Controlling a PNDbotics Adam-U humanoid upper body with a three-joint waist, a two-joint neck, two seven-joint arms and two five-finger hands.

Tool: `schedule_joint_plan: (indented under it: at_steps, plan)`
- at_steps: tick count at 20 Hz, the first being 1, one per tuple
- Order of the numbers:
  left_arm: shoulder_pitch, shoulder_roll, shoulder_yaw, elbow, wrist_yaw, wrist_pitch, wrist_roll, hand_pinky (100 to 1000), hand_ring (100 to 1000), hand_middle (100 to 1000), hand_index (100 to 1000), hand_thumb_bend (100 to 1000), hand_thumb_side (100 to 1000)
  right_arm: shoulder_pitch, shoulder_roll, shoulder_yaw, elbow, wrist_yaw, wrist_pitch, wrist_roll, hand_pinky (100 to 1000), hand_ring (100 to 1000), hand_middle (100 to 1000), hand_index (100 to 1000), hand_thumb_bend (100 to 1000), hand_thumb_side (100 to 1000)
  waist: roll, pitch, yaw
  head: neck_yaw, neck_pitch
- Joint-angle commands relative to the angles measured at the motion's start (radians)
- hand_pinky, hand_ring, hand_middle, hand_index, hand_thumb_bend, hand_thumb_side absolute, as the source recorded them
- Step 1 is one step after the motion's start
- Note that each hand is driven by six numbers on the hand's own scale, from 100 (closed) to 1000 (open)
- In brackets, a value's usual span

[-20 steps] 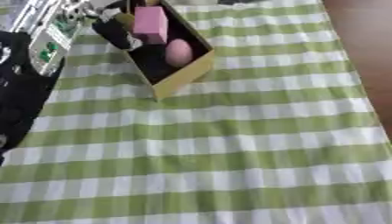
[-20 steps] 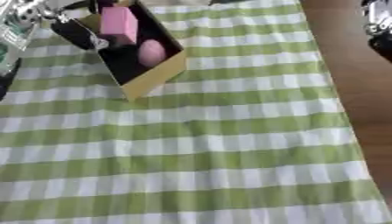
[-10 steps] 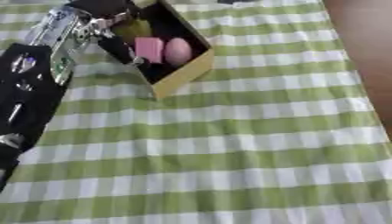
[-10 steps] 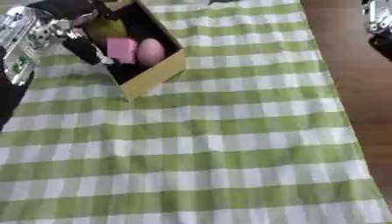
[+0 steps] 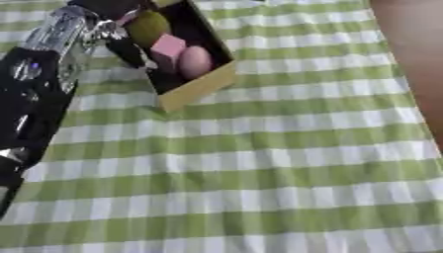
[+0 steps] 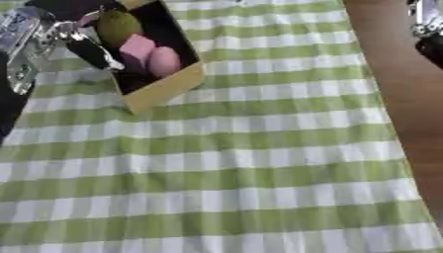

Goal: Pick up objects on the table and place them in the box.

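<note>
The left hand (image 5: 117, 29) sits at the upper left, at the left wall of the box (image 5: 203, 84), with black fingers (image 5: 130, 52) hanging down along that wall. Those fingers are open and empty; no object shows between them. Its silver and black arm (image 5: 39, 84) runs down the left side of the left eye view, while the right eye view cuts most of it off.

Inside the box, which has a dark interior and tan walls, lie three things in a row: a yellow-green fruit (image 5: 149, 27) at the far end, a pink block (image 5: 167, 48) in the middle, touching it, and a pink egg (image 5: 196, 61) just beside the block toward the near wall.

The box rests askew on the green and white checked cloth (image 5: 259, 163) that covers the bench. Bare brown bench (image 6: 389, 84) shows along the right edge, much more of it in the right eye view.

Only the right eye view shows a dark and silver part (image 6: 425, 29) at the upper right corner, likely the right hand or arm; its fingers cannot be made out.
</note>
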Motion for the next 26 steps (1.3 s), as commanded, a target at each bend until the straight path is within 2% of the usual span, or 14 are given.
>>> schedule_joint_plan:
  at_steps: [1,2,8,13,17,22,26]
  plan:
    - [-0.024,0.02,0.023,-0.073,0.039,0.009,0.039,875,839,797,901,660,595,-0.003,-0.016,-0.01,-0.015,-0.006,0.002,0.001,902,817,722,868,100,567,0.002,-0.017,0.003,-0.004,0.011]
    - [-0.025,0.02,0.028,-0.097,0.055,0.007,0.053,872,834,792,898,626,602,-0.003,-0.016,-0.011,-0.015,-0.005,0.002,0.0,902,817,722,868,100,567,0.002,-0.018,0.004,-0.005,0.014]
    - [-0.023,0.022,0.037,-0.252,0.151,-0.016,0.124,858,813,771,896,571,638,0.002,-0.016,-0.014,-0.015,-0.005,0.003,-0.003,902,816,721,868,100,566,0.002,-0.03,0.016,-0.007,0.027]
    - [0.0,0.04,0.052,-0.385,0.233,0.015,0.184,840,789,745,881,475,616,0.001,-0.017,-0.017,-0.015,-0.005,-0.002,-0.006,902,816,722,867,100,561,0.0,-0.044,0.024,-0.015,0.035]
    - [0.068,0.083,0.069,-0.489,0.297,0.029,0.247,842,787,742,875,411,605,-0.013,-0.018,-0.02,-0.015,-0.004,-0.013,-0.016,902,817,723,867,100,555,0.0,-0.056,0.036,-0.024,0.042]
    - [0.19,0.141,0.1,-0.616,0.375,0.083,0.325,834,779,734,871,409,599,-0.026,-0.012,-0.024,-0.015,-0.004,-0.04,-0.035,902,817,725,867,100,552,-0.007,-0.067,0.056,-0.037,0.045]
    - [0.292,0.156,0.111,-0.718,0.438,0.122,0.388,828,775,729,872,409,584,-0.04,-0.001,-0.025,-0.015,-0.011,-0.073,-0.057,904,819,733,869,100,557,-0.017,-0.075,0.065,-0.038,0.049]
